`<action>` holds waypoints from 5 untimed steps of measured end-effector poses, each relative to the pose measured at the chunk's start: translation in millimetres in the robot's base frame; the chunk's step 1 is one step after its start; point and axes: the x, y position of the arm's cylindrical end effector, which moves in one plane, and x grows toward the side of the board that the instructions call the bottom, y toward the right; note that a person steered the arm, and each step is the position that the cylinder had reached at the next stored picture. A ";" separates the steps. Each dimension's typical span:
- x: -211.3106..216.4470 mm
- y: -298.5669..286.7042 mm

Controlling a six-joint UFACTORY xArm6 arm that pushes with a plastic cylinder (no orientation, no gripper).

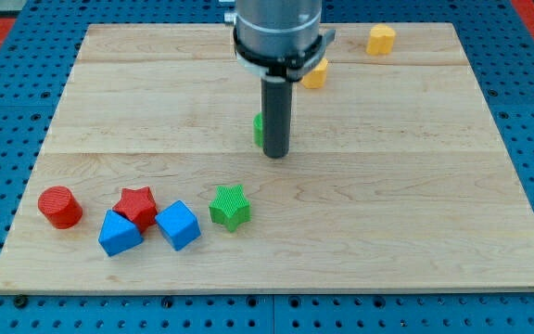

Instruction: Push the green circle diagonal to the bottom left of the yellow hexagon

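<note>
Roughly mid-board, my tip (275, 154) stands on the wooden surface (434, 186), a little toward the view's top of centre. No fingers on this rig, only the dark rod, so nothing is held or clamped.

Green circle (259, 129): only a sliver shows at the rod's left side, touching it; the rest is hidden behind the rod. Whether it sits square against the tip I cannot tell.

Yellow hexagon (315, 72): toward the view's top and right of the rod, partly covered by the arm's collar. Second yellow block (381, 39): close to the surface's top edge, toward the view's right, shape unclear.

Bottom-left cluster, well apart from the tip:
- green star (230, 206), alone, just right of the blue pair
- blue cube (177, 224), just beside the red star
- red star (136, 204), touching a second blue block (119, 233)
- red cylinder (59, 206), nearest the left edge

Open room: the whole right half of the surface below the yellow blocks is bare wood, as is the band between the tip and the bottom cluster. Bottom cluster lies near the lower edge.

Blue pegboard (7, 111) surrounds the surface. No writing or labels can be read.
</note>
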 end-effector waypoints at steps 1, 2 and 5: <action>-2.7 -8.7; -12.4 31.0; -95.7 8.6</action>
